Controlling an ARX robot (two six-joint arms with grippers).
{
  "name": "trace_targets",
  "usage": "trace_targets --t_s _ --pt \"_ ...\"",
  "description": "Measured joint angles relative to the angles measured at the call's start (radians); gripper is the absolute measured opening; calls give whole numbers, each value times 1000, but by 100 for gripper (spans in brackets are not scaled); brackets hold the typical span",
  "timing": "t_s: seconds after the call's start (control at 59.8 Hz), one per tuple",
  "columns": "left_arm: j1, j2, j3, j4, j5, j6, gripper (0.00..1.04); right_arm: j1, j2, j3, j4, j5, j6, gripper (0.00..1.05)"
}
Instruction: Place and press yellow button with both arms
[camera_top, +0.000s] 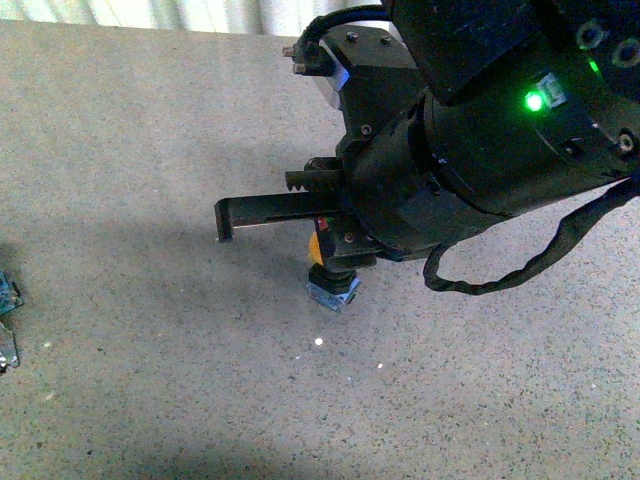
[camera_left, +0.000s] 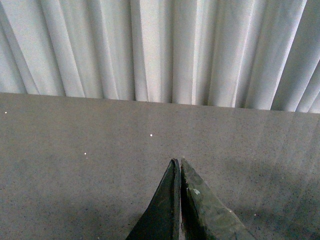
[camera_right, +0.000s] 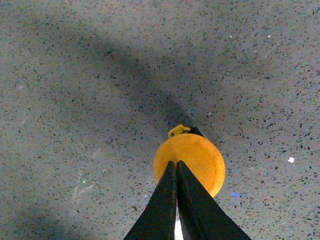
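The yellow button (camera_top: 332, 288) stands upright on the speckled grey table (camera_top: 150, 330), its clear bluish base showing under my right arm's bulky black body (camera_top: 450, 150) with its green light. In the right wrist view the orange-yellow cap (camera_right: 197, 157) lies right under my right gripper (camera_right: 176, 163), whose fingers are shut together with the tips over the cap's middle; I cannot tell if they touch it. My left gripper (camera_left: 177, 161) is shut and empty over bare table, facing the curtain. The left arm does not show in the front view.
A toothed black finger bar (camera_top: 270, 210) sticks out leftward from the right arm. Small bluish parts (camera_top: 8, 295) lie at the table's left edge. A white pleated curtain (camera_left: 160, 50) hangs behind the table's far edge.
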Motion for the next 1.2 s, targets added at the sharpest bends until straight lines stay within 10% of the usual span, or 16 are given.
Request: trace_targets --t_s 0.77,0.92,1.037,1.205 --pt "0 0 0 0 0 0 2 -145 -283 -56 95 -22 86 1" --pt "0 0 0 0 0 0 2 -178 -418 -118 126 -6 56 25" --pt "0 0 0 0 0 0 2 -175 -456 -312 608 273 -132 10" --pt "0 0 0 0 0 0 1 -261 -588 -579 954 259 -282 1"
